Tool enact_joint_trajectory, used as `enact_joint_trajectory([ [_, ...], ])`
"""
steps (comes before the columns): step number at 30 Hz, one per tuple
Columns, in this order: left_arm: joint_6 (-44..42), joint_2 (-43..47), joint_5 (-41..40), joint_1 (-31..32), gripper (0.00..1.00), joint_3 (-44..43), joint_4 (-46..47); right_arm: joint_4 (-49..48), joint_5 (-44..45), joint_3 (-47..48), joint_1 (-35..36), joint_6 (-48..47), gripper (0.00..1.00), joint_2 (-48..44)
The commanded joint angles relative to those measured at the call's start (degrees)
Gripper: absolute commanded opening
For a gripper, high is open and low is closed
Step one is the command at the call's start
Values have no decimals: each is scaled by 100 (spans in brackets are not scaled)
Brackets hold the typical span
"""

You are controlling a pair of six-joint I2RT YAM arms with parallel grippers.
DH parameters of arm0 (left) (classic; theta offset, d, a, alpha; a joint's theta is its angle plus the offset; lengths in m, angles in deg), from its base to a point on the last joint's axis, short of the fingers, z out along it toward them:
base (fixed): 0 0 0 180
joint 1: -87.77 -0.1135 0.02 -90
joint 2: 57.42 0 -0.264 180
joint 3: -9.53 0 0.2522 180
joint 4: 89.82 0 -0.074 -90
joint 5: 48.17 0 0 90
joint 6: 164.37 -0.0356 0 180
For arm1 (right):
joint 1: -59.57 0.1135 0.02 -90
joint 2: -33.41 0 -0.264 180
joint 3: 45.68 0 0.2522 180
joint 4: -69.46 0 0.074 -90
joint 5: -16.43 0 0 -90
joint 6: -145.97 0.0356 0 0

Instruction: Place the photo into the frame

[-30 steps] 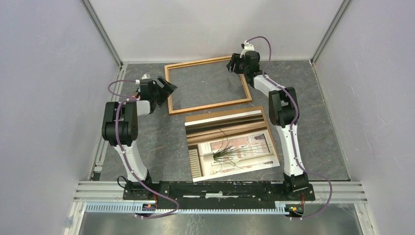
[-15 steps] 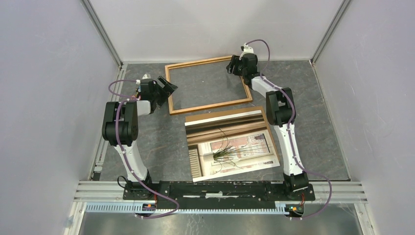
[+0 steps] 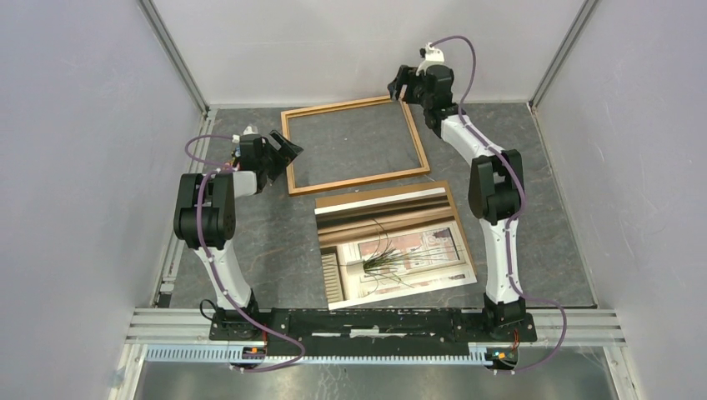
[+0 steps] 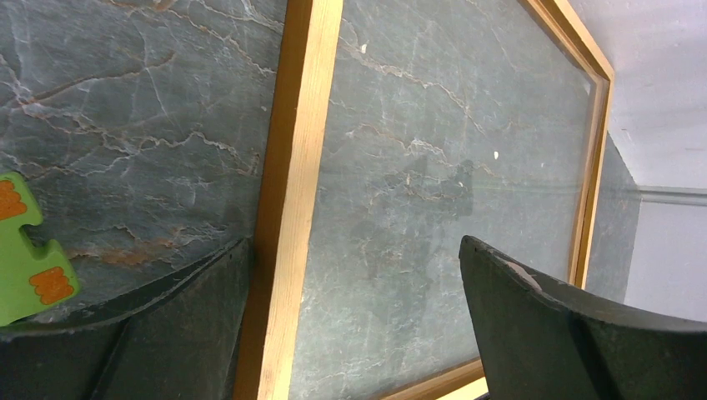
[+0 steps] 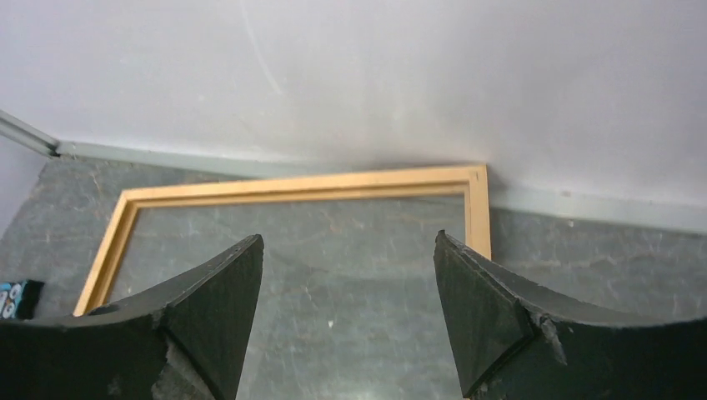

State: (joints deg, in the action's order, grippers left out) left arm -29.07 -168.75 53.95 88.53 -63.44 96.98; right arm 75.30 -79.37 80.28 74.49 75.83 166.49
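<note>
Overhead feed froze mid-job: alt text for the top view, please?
The photo lies face up on the table, not yet in the wooden frame behind it. Left gripper, open, sits at the frame's left edge; right gripper, open, at its far right corner.

The frame [image 3: 358, 180] lies at the far side of the desk [image 3: 275, 242], and the photo [image 3: 392, 246] lies flat just in front of it, toward the right. The left fingers [image 4: 567, 333] sit at the frame's left rail, and the right fingers [image 5: 208, 325] are near its far right corner
</note>
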Motion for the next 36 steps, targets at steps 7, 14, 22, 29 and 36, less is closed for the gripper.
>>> enact_joint_trajectory([
  [7, -670, 81, -81, 30, 100, -461, -604, 178, 487, 128, -18, -420, 79, 253],
  [14, -689, -69, 76, 63, 100, -626, -711, 301, 704, -393, -267, -484, 74, 99],
  [22, -690, -193, 194, 104, 100, -760, -815, 363, 214, -604, -402, -46, 63, 354],
  [29, -677, -165, 225, 110, 100, -753, -796, 293, -231, -963, -421, 198, 61, 410],
  [36, -644, -128, 326, 109, 100, -690, -651, 55, -721, -1556, -423, 597, 58, 213],
])
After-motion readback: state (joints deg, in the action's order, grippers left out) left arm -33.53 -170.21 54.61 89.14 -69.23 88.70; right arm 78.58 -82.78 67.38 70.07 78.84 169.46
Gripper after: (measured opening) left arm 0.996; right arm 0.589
